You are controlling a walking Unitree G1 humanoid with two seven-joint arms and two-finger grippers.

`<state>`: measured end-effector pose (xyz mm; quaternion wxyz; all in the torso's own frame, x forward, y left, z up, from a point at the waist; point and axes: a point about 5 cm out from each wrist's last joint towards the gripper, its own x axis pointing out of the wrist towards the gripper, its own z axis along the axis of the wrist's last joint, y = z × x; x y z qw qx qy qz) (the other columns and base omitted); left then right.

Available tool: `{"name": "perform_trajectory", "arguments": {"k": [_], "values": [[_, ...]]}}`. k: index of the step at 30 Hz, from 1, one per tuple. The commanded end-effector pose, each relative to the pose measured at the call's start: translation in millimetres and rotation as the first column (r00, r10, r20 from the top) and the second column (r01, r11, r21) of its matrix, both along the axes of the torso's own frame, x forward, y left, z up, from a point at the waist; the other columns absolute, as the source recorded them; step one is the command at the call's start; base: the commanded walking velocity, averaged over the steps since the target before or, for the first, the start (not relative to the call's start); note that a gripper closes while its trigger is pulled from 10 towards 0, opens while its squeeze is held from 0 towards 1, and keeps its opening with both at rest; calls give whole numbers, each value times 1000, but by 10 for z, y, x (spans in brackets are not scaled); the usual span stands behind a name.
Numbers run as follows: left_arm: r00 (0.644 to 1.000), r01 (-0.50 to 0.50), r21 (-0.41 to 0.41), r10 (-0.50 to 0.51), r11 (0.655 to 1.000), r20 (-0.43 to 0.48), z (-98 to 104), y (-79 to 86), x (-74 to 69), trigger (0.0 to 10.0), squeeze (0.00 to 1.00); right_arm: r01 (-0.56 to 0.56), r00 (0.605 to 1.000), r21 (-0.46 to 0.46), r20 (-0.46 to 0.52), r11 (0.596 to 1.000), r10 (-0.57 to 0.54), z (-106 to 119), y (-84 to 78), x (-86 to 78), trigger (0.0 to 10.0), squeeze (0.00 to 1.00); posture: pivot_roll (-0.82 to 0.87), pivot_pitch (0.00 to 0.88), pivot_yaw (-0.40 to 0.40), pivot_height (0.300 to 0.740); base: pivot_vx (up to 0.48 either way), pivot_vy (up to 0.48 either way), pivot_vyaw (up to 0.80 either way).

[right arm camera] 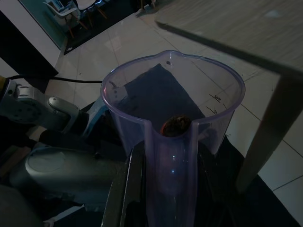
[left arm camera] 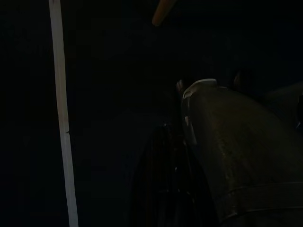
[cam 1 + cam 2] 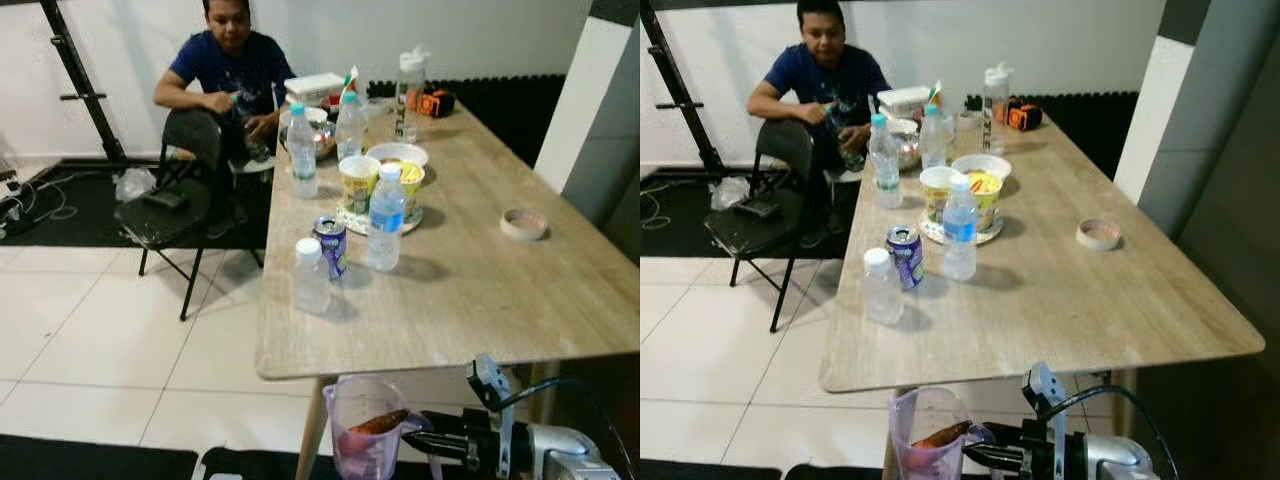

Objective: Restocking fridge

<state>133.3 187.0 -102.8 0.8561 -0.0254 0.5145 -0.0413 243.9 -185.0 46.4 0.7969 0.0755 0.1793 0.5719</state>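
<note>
Below the near edge of the long pale wooden desk (image 3: 480,290), the right hand (image 3: 425,437) gripped the handle of a clear purple-tinted plastic measuring jug (image 3: 365,425), its black fingers (image 1: 124,189) closed on either side of that handle. The jug stood upright and off the desk, with a brownish lump (image 1: 176,125) inside it. On the desk stood a small clear capped bottle (image 3: 310,276) near the left edge, a purple drink can (image 3: 332,245) just beside it, and a taller water bottle with a blue label (image 3: 385,217). Behind these, two yellow cup-noodle tubs (image 3: 360,182) sat on a plate, and two more water bottles (image 3: 303,152) stood farther back. A roll of tape (image 3: 524,223) lay well apart on the right. A person in a dark blue shirt (image 3: 232,70) sat at the far end, by a black folding chair (image 3: 175,205). The left wrist view was very dark; I cannot tell how the left hand stood.
</note>
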Motion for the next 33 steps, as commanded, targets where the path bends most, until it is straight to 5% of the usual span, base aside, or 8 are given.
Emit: {"name": "perform_trajectory", "arguments": {"k": [1,26,33], "values": [[999,5,17,-4,1000,-39,-30,26,-87,10000,0,17,999,4,27,1000,-17,19,-4,38,10000,0,-66,2,36,740,-311,0,0],[1000,2,12,-2,1000,-25,-20,-20,-35,10000,0,183,981,-7,60,983,-182,-46,67,248,10000,0,-72,0,27,740,-249,0,0],[1000,4,13,-3,1000,-22,-18,-21,-32,10000,0,207,976,-7,70,978,-206,-35,99,299,10000,0,-72,0,28,740,0,0,-800]]}}
